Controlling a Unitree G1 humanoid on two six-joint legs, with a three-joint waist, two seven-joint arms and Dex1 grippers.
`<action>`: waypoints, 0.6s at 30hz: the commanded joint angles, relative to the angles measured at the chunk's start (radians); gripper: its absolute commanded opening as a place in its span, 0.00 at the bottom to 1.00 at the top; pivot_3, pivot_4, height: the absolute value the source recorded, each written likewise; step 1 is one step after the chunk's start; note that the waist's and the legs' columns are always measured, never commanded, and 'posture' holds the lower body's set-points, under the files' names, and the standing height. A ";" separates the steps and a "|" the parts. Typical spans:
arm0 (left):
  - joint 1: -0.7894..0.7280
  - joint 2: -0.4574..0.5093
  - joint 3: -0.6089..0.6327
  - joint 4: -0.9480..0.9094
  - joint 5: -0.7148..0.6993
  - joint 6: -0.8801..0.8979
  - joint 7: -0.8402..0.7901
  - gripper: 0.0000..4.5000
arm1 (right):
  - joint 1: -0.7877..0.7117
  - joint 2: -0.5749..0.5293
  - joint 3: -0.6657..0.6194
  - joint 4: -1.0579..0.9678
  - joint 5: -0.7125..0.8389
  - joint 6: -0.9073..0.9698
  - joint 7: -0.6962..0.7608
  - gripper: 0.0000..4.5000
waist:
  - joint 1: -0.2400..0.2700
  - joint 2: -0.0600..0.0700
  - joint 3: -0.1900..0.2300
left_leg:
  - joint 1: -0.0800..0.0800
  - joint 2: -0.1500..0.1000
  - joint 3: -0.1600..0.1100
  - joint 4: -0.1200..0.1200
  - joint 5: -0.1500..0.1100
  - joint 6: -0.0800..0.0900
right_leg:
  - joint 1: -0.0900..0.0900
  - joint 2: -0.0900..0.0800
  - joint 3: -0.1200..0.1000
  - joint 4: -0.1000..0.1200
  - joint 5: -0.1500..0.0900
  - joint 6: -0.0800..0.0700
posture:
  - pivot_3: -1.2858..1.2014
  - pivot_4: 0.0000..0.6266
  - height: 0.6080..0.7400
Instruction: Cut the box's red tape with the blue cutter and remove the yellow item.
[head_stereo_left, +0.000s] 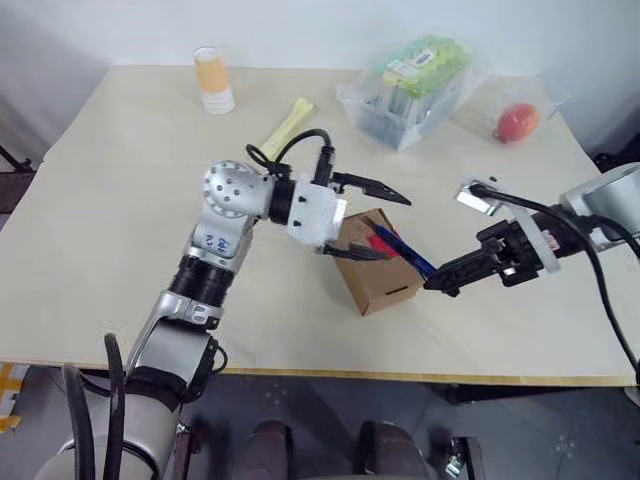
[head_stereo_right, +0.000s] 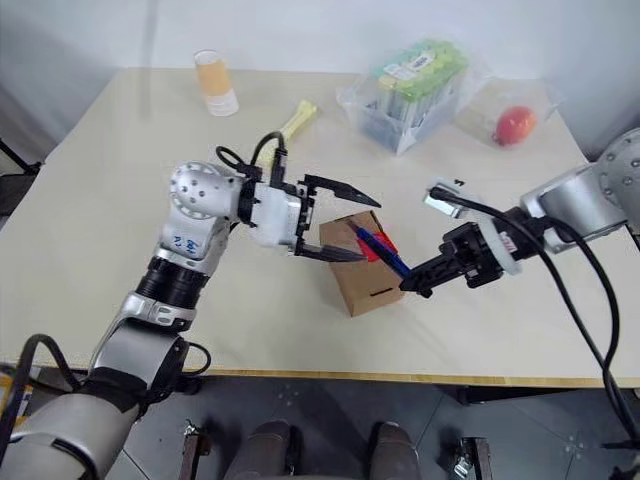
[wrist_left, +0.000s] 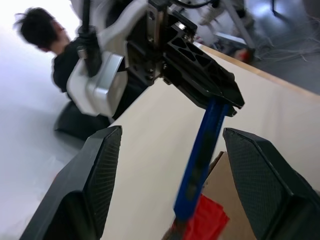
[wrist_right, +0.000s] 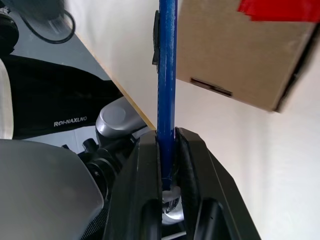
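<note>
table (head_stereo_left: 120, 250): one box (head_stereo_left: 385, 285), one red tape (head_stereo_left: 380, 243), one blue cutter (head_stereo_left: 405, 255), two grippers.

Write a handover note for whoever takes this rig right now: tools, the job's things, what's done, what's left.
Left tool: open, fingers spread above and beside the box, gripping nothing.
Right tool: shut on the blue cutter, whose far end reaches over the box top at the red tape.
Box: near the table's front edge, closed, slot side facing front.
Done: cutter picked up and brought to the tape.
Left: whether the tape is cut through cannot be told; flaps are not open, the yellow item is not out.
Clear container, pale stick, cup and red fruit sit at the back, not part of the job.
</note>
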 joint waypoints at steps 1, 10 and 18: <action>-0.023 -0.004 -0.028 0.067 0.057 -0.064 0.022 0.76 | -0.021 0.011 -0.032 0.016 0.109 0.003 -0.103 0.03 | -0.004 0.000 0.000 | 0.000 0.000 0.000 0.000 0.000 0.000 | 0.000 0.000 0.000 0.000 0.000 0.000 | 0.52 0.24 1.00; -0.043 -0.001 -0.053 0.143 0.131 -0.060 0.066 0.63 | -0.001 0.020 -0.045 0.027 0.269 -0.003 -0.270 0.03 | -0.001 0.000 0.000 | -0.009 0.000 0.000 0.002 0.000 0.000 | -0.009 0.000 0.000 0.002 0.000 0.000 | 0.52 0.24 1.00; -0.055 -0.008 -0.049 0.141 0.095 0.026 0.036 0.15 | 0.051 -0.002 -0.045 -0.007 0.365 -0.058 -0.356 0.03 | -0.004 0.000 0.000 | -0.010 0.000 -0.001 0.001 0.000 0.000 | -0.009 0.000 -0.001 0.001 0.000 0.000 | 0.52 0.24 1.00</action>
